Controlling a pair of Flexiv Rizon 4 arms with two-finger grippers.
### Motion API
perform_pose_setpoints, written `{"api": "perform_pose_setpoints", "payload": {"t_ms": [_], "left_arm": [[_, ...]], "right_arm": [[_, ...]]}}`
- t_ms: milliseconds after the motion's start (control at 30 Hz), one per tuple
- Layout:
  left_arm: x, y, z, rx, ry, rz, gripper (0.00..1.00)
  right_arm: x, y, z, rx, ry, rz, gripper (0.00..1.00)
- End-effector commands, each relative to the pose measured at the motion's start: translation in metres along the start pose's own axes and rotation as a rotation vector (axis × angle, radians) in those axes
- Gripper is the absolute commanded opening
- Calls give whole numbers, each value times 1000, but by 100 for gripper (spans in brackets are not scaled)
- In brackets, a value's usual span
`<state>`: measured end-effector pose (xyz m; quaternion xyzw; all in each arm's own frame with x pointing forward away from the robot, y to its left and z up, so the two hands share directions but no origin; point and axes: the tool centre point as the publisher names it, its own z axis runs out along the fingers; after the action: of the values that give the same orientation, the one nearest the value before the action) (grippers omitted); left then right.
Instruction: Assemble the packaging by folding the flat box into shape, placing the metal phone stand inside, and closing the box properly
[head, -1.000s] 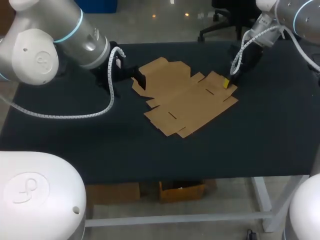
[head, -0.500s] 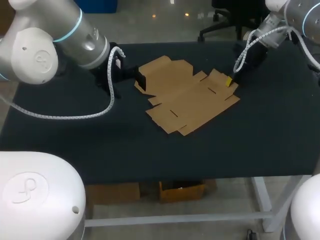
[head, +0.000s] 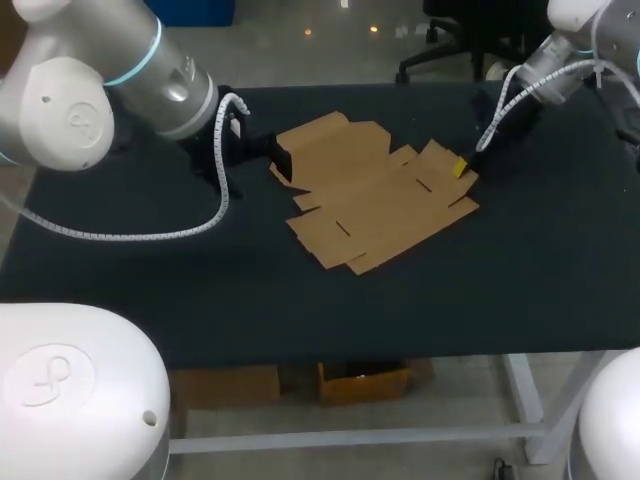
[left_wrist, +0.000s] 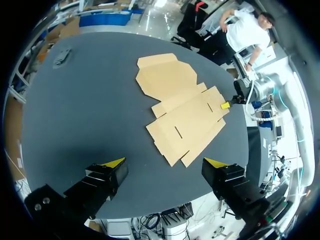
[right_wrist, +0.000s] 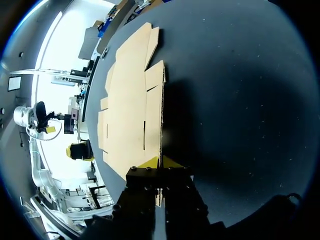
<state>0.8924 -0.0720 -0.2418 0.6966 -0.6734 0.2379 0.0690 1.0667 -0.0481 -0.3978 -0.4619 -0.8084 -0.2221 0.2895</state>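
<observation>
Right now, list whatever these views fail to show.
Head view: the left gripper has its yellow tips hidden behind its own arm.
Right wrist view: the right gripper covers the nearest edge of the flat box.
Left wrist view: a small grey object is too small to identify.

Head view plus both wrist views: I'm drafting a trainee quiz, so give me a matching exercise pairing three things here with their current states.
Things:
1. flat box
2. left gripper
3. right gripper

States:
A. open, holding nothing
B. shut on a cardboard edge
C. lying unfolded on the table

Pairs: 1-C, 2-A, 3-B
</observation>
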Motion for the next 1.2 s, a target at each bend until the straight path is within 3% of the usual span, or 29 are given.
{"api": "perform_pose_setpoints", "payload": {"t_ms": [33, 533, 1200], "left_arm": [[0, 2, -1, 3, -6, -9, 100], [-4, 2, -1, 2, -6, -46, 100], [-12, 3, -1, 0, -5, -88, 100]], "right_arm": [[15, -12, -1, -155, -55, 2, 0], [26, -26, 2, -302, -46, 46, 0], [44, -46, 14, -383, -14, 141, 0]]}}
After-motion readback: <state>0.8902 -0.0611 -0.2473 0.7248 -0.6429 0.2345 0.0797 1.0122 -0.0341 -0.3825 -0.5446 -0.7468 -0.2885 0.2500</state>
